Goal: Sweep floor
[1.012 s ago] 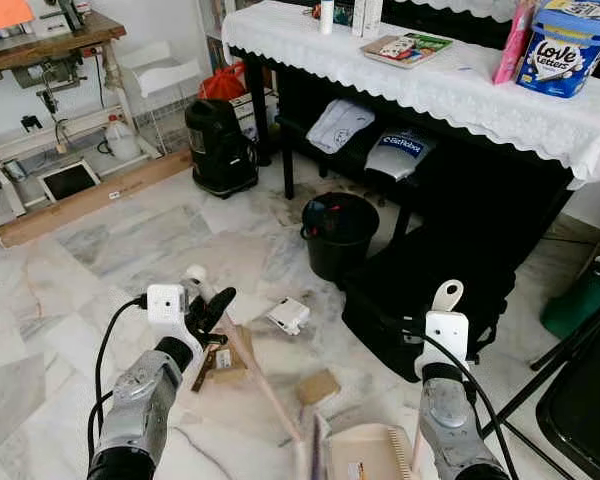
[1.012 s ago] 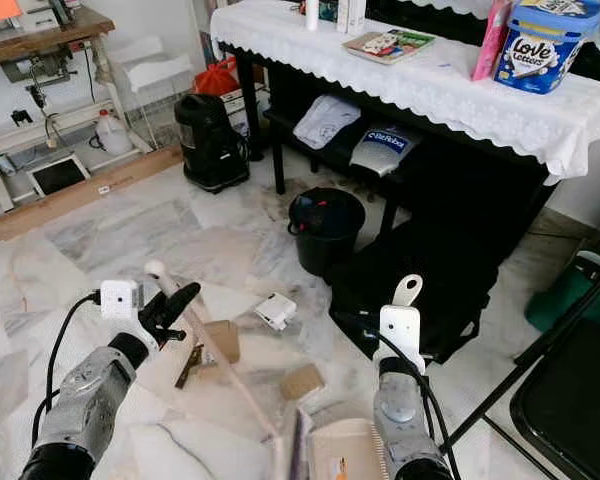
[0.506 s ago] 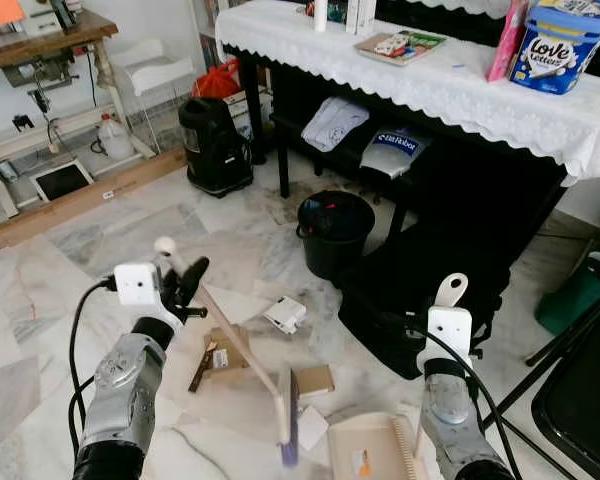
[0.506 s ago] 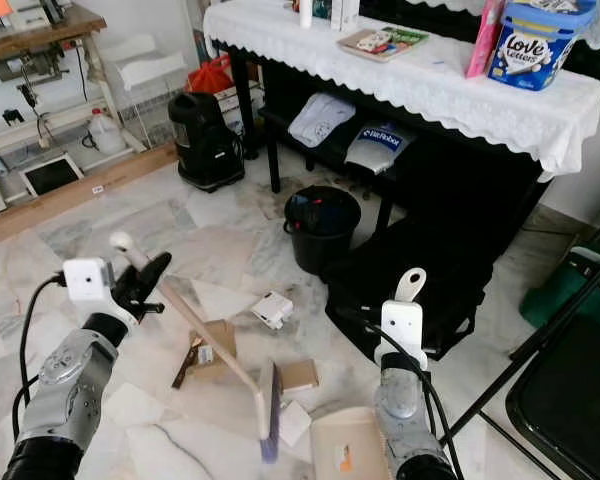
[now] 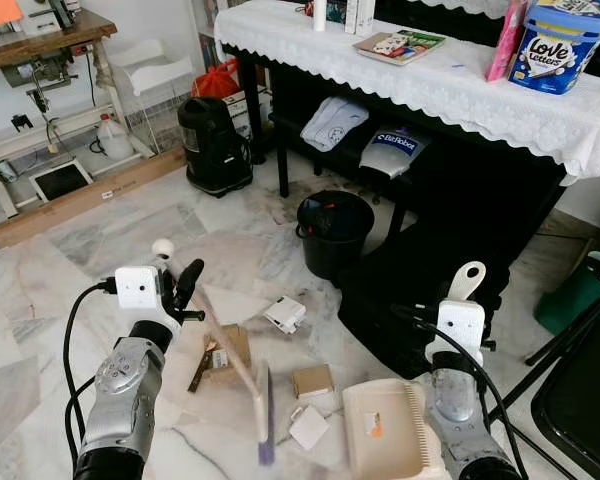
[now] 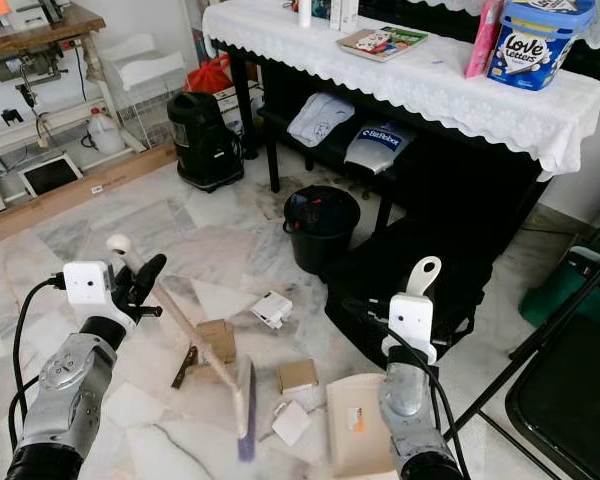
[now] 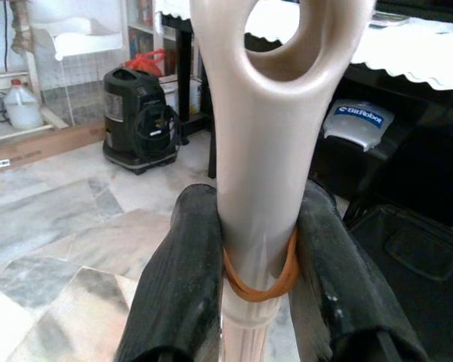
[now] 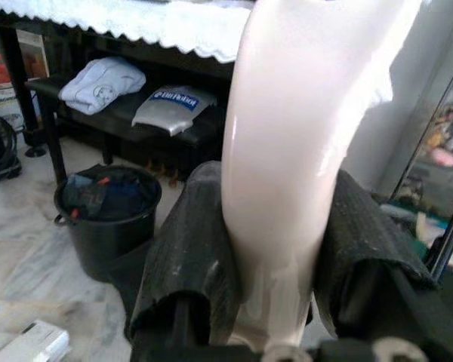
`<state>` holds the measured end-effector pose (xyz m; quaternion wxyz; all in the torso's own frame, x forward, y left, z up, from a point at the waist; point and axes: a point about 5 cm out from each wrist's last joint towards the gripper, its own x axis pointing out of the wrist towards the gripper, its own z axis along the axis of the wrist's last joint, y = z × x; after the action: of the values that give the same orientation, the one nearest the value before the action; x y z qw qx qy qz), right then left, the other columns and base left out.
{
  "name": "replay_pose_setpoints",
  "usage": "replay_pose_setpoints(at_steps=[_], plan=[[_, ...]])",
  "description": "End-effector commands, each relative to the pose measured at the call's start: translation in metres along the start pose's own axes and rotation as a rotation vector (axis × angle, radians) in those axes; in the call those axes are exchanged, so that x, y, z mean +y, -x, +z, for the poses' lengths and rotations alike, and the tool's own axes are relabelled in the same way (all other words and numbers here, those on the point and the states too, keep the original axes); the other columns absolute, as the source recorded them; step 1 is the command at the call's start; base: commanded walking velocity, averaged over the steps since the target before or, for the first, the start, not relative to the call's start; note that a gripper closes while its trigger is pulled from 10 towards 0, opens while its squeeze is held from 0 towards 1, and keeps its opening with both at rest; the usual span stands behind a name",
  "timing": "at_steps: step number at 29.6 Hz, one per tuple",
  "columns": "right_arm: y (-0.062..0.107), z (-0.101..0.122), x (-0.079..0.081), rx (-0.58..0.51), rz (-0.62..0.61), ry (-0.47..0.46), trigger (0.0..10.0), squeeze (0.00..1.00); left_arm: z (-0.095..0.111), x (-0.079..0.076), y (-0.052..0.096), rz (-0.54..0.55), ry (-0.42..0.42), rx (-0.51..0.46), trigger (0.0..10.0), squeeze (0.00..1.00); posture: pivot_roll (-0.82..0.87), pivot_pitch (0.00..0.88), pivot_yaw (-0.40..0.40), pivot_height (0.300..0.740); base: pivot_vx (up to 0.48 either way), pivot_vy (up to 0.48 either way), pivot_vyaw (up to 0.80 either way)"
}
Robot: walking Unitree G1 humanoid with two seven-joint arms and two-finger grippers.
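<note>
A cream hand broom (image 5: 230, 355) slants down over the marble floor (image 5: 100, 240), its blurred bristle head low beside scattered cardboard scraps (image 5: 312, 381) and a small white box (image 5: 288, 315), its handle clenched between the black fingers (image 7: 177, 279) of the left hand (image 5: 183, 290). Just to the right, a cream dustpan (image 5: 385, 442) lies on the floor, its upright handle gripped by the right hand (image 8: 279, 256). Beyond them stand a black bucket (image 5: 338, 232), a black vacuum cleaner (image 5: 215, 145) and a cloth-draped counter (image 5: 450, 85).
</note>
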<state>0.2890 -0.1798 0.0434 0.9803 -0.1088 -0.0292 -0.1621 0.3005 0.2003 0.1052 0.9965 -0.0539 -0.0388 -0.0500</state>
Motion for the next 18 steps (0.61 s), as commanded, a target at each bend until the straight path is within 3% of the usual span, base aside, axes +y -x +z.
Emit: replay_pose_setpoints(at_steps=[1,9,18], plan=[[0.003,-0.004,0.001,0.018,-0.002,-0.014,10.0,0.0,0.011,0.004,0.0,0.009,-0.025,-0.053,10.0,0.0,0.14,0.056,0.055,0.74,0.0,0.0,0.0],[0.021,-0.029,0.0,0.141,0.017,0.053,10.0,0.0,0.005,0.005,0.003,-0.001,-0.032,-0.018,10.0,0.0,0.15,0.05,0.065,0.74,0.0,0.0,0.0],[0.016,-0.024,-0.003,0.105,-0.004,0.033,10.0,0.0,0.002,0.003,0.004,-0.006,-0.026,-0.011,10.0,0.0,0.15,0.056,0.069,0.74,0.0,0.0,0.0]])
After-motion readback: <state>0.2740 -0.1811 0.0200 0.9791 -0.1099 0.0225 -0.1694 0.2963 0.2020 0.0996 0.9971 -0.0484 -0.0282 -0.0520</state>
